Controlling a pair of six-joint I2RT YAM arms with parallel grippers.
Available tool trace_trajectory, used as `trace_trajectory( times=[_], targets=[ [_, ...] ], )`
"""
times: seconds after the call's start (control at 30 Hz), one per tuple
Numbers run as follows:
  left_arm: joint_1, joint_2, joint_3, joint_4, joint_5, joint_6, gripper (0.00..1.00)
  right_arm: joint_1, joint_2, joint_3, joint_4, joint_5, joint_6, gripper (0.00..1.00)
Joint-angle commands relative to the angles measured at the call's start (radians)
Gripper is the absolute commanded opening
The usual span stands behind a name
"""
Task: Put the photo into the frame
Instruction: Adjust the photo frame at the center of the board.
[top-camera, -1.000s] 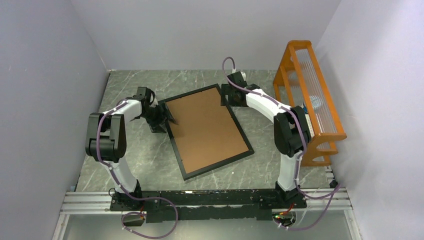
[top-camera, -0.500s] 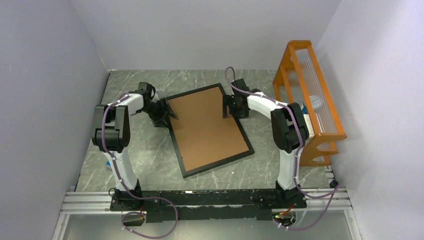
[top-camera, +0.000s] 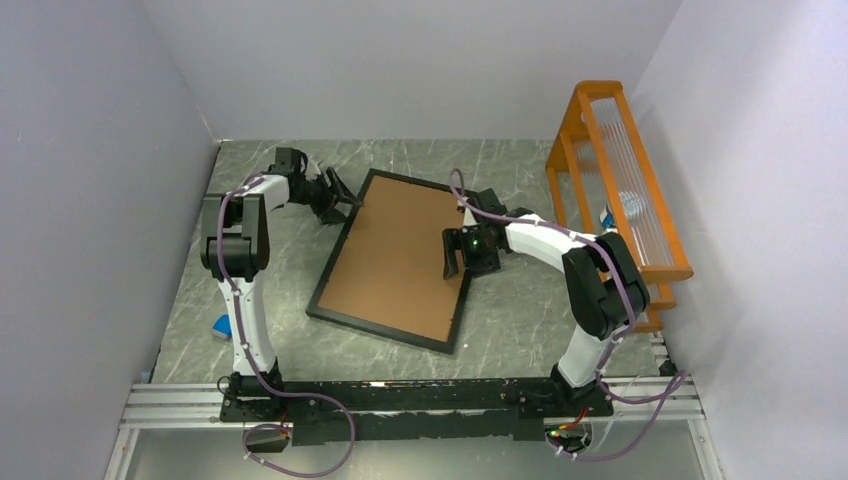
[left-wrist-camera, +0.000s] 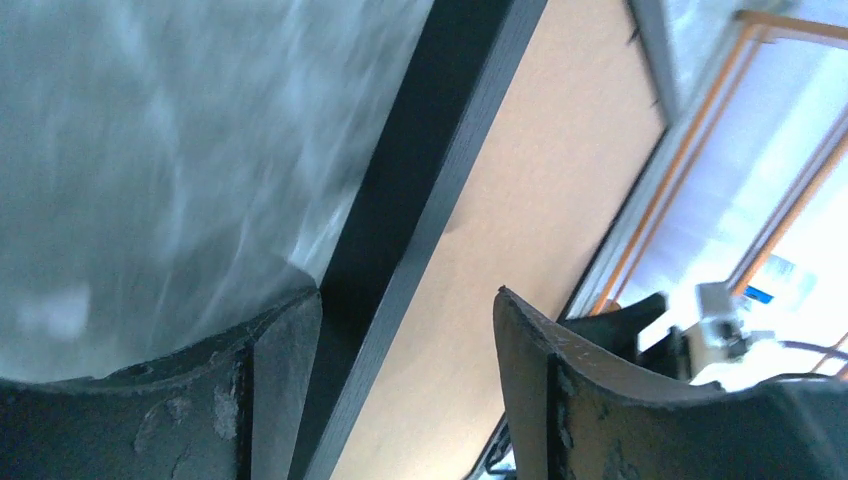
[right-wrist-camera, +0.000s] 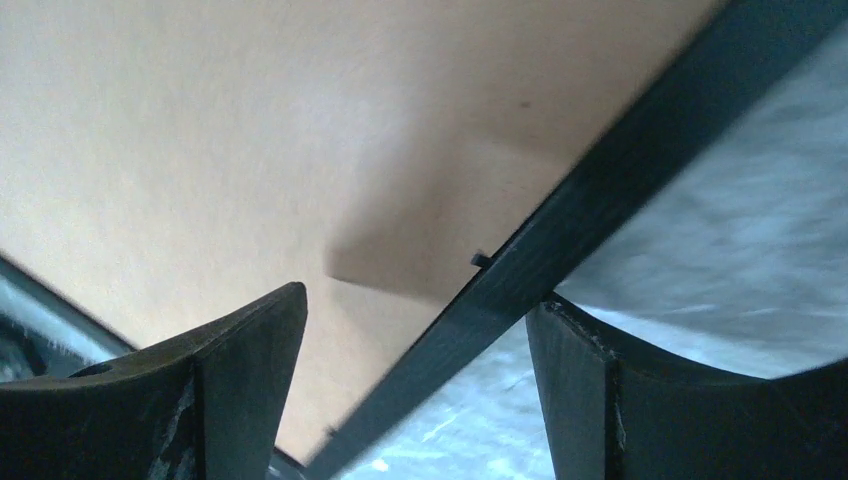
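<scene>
While frame (top-camera: 378, 331) lies backing board (top-camera: 395, 260) up, photo unseen, insertion unconfirmed; left gripper (left-wrist-camera: 405, 300), right gripper (right-wrist-camera: 418, 298) spread, each astride a rail.

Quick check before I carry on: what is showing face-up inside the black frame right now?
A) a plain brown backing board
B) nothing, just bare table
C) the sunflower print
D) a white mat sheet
A: in the overhead view the frame is filled by a plain brown backing board, and both wrist views show the same blank brown surface next to the black rail.
</scene>
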Motion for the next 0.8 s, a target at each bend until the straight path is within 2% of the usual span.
trace_trajectory(
  times=[0.0, 0.1, 0.3, 0.37, 0.43, 0.6, 0.67, 0.77],
  targets=[
    [-0.063, 0.138, 0.082, 0.193, 0.254, -0.061, 0.68, 0.121, -0.041, 0.028, 0.078, -0.213, -0.023, 0.83],
    [-0.066, 0.172, 0.149, 0.177, 0.228, -0.052, 0.68, 0.160, -0.039, 0.069, 0.028, -0.135, -0.010, 0.84],
    [-0.015, 0.141, 0.307, -0.114, -0.026, 0.071, 0.72, 0.174, -0.084, 0.137, -0.130, 0.185, 0.065, 0.85],
    [0.012, 0.111, 0.332, -0.185, -0.089, 0.112, 0.75, 0.176, -0.115, 0.151, -0.149, 0.228, 0.061, 0.85],
    [0.047, 0.063, 0.326, -0.212, -0.127, 0.141, 0.76, 0.179, -0.136, 0.167, -0.150, 0.217, 0.052, 0.85],
    [0.105, -0.111, 0.230, -0.260, -0.248, 0.148, 0.76, 0.218, -0.086, 0.239, -0.042, 0.030, -0.018, 0.78],
    [0.119, -0.213, 0.142, -0.271, -0.331, 0.115, 0.70, 0.262, -0.026, 0.313, -0.014, -0.013, -0.043, 0.73],
    [0.127, -0.468, -0.104, -0.203, -0.483, 0.052, 0.72, 0.289, 0.129, 0.515, -0.046, -0.072, -0.005, 0.64]
  ],
)
